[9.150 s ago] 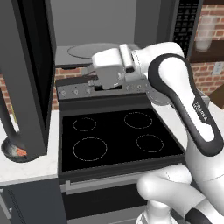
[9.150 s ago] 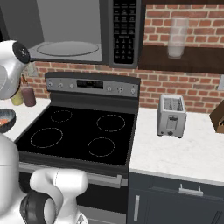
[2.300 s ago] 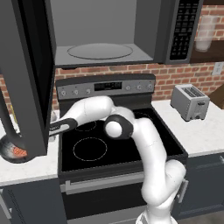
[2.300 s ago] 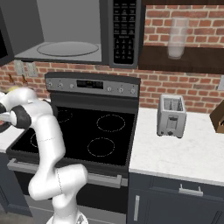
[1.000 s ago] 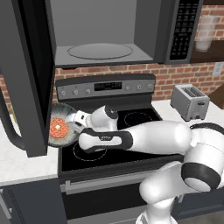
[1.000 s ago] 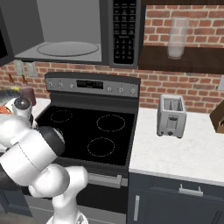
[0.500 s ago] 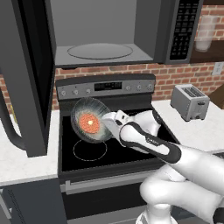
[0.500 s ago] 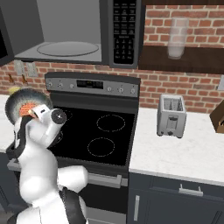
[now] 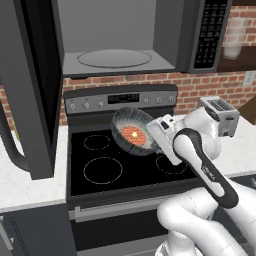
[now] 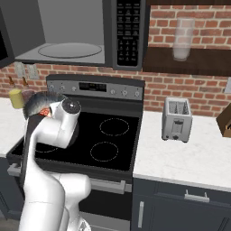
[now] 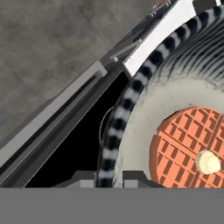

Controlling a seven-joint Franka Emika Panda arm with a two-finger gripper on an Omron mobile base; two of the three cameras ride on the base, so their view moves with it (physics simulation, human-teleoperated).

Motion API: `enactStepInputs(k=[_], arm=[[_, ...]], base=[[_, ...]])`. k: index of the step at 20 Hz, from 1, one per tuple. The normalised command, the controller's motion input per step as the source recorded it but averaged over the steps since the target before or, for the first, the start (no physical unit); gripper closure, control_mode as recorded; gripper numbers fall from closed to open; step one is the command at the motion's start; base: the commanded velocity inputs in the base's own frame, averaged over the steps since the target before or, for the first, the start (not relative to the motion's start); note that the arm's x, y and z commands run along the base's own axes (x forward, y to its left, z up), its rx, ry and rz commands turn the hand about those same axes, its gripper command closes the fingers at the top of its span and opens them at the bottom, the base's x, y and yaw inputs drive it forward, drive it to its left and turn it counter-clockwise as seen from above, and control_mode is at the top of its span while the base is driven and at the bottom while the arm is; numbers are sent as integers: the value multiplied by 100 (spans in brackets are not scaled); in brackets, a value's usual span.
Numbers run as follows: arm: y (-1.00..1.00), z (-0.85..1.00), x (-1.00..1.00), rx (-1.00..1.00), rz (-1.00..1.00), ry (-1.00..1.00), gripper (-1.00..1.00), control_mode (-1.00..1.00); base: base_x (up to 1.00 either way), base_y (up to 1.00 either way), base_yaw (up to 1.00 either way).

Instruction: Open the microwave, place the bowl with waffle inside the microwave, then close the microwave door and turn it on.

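Observation:
The microwave (image 9: 200, 35) hangs over the stove with its door (image 9: 27, 85) swung wide open to the left. Its grey interior and glass turntable (image 9: 114, 58) are exposed. My gripper (image 9: 151, 141) is shut on the right rim of the bowl (image 9: 127, 125), holding it tilted in the air above the stove's middle, below the microwave opening. The waffle (image 9: 133, 135) lies inside the bowl. In the hand view the fingertips (image 11: 134, 177) clamp the striped bowl rim (image 11: 114, 131), with the waffle (image 11: 183, 144) to the right. From the right base view, the bowl (image 10: 38, 101) sits behind my arm.
The black stovetop (image 9: 100, 170) lies under the bowl. A silver toaster (image 10: 176, 118) stands on the right counter. A yellow bottle (image 10: 16, 97) sits on the left counter by the wall. The door's curved handle (image 9: 10, 145) juts out at the left.
The bowl with the waffle has travelled right, from over the stove's left edge to above its middle, as my arm swung across. The microwave door stays open.

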Motion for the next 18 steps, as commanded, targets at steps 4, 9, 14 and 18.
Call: enactStepInputs(k=[4, 9, 14, 18], arm=[[-67, 69, -29, -14, -14, 38, 100, -100], [-32, 67, -48, -9, -8, 22, 100, -100], [-2, 80, -54, -8, -4, 5, 100, -100], [0, 90, -26, -12, -2, 0, 100, -100]], base=[[0, 0, 0], [0, 0, 0], [0, 0, 0], [0, 0, 0]])
